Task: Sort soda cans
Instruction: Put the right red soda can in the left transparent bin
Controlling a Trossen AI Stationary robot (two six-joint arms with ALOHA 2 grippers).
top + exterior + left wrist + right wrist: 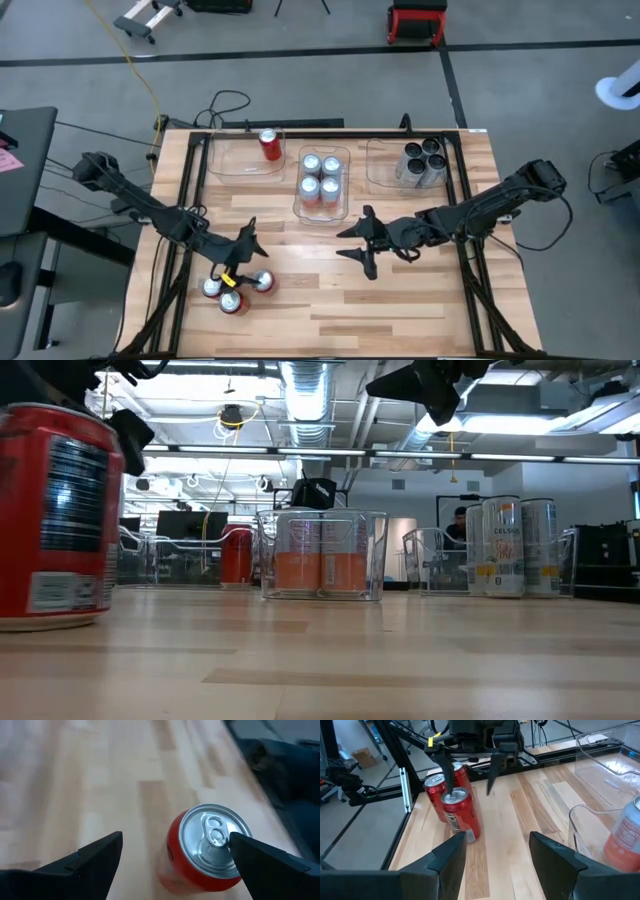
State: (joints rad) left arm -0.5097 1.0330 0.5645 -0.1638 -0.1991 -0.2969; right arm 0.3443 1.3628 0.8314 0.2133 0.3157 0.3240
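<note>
Most of the sorting looks done: four silver-topped cans fill the middle clear plastic bin (324, 183), four dark cans (424, 161) sit in the bin far beyond the right gripper (366, 243), and one red can (269, 145) stands in the third bin. Three red cylindrical soda cans (236, 290) remain loose, directly under the left gripper (243, 251), whose fingers are spread apart above one. The right gripper hovers beside it, fingers likewise apart, empty.

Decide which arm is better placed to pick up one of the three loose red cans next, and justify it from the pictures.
Left. The left gripper hangs open directly over the three red aluminium soda cans at the table's front-left. The right gripper, also open, hovers mid-table, farther from them.
</note>
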